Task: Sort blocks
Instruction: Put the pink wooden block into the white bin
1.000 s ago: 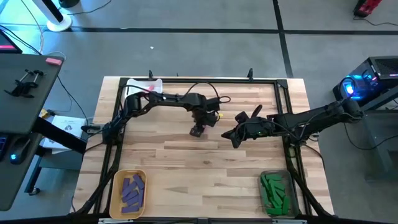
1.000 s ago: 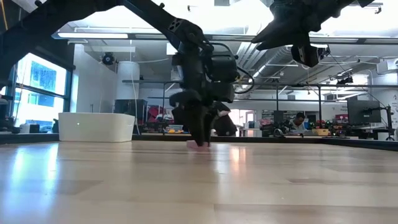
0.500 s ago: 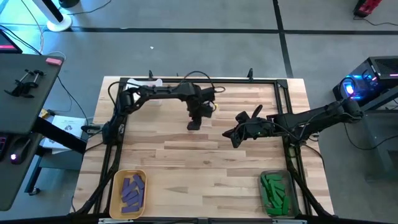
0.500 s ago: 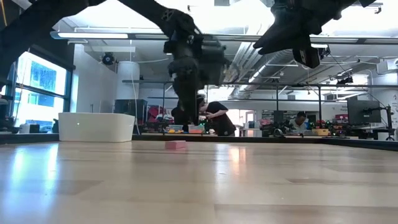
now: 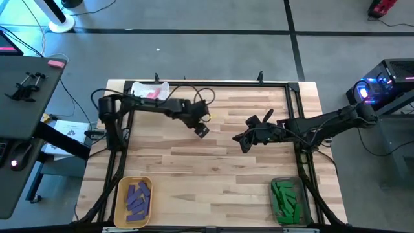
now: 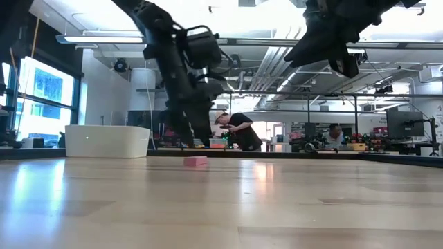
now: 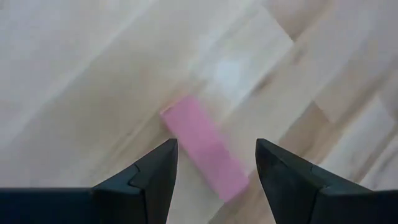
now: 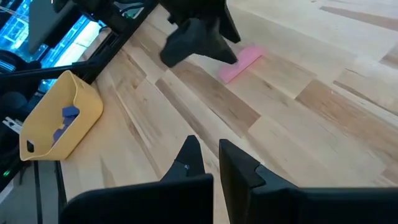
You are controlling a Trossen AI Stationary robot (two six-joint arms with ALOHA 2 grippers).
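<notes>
One pink block [image 7: 205,155] lies flat on the wooden table [image 5: 213,168]; it also shows in the low view [image 6: 195,160] and the right wrist view [image 8: 240,63]. My left gripper [image 5: 202,129] hangs open just above it, pointing steeply down, a finger on each side of the block [image 7: 214,146] and clear of it. My right gripper [image 5: 242,144] is shut and empty, hovering over the table's middle right [image 8: 208,158].
A white bin [image 5: 150,90] holding pink blocks stands at the far left. At the near left a yellow bin [image 5: 134,194] holds purple blocks. A clear bin [image 5: 288,200] with green blocks stands at the near right. People sit in the room behind [image 6: 239,131].
My left gripper has risen from the table, where it stood low over the pink block. It has drawn back toward the left edge and rolled its wrist. The pink block stays lying on the table. My right arm has kept still.
</notes>
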